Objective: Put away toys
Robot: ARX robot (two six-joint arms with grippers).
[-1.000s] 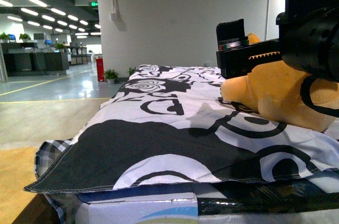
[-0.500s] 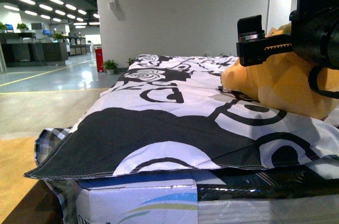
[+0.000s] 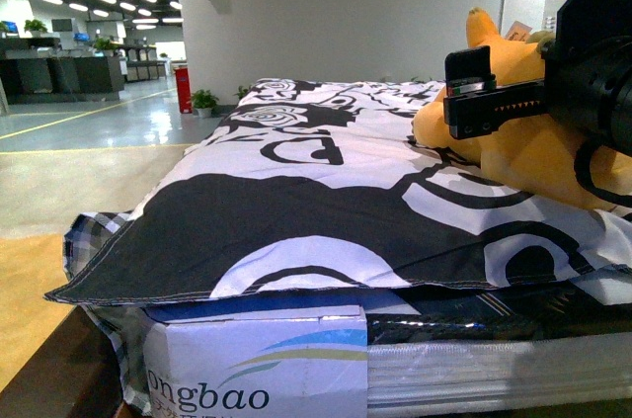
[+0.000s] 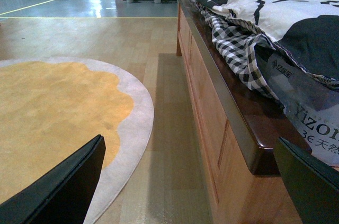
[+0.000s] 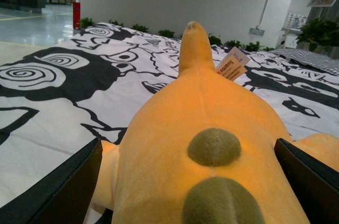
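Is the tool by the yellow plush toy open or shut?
Open: the right wrist view shows the right tool's fingers wide apart, one each side of the plush toy.

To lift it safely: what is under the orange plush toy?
The plush toy rests on a black-and-white patterned cover. Under the cover's front edge, printed packages show; whatever is directly beneath the toy is covered.

The black right claw [image 3: 482,92] and its arm are covering part of the soft orange-yellow plush animal [image 3: 523,156], whose far end is running off the front view's edge; the print on its small paper tag [image 5: 231,64] is showing too small to read
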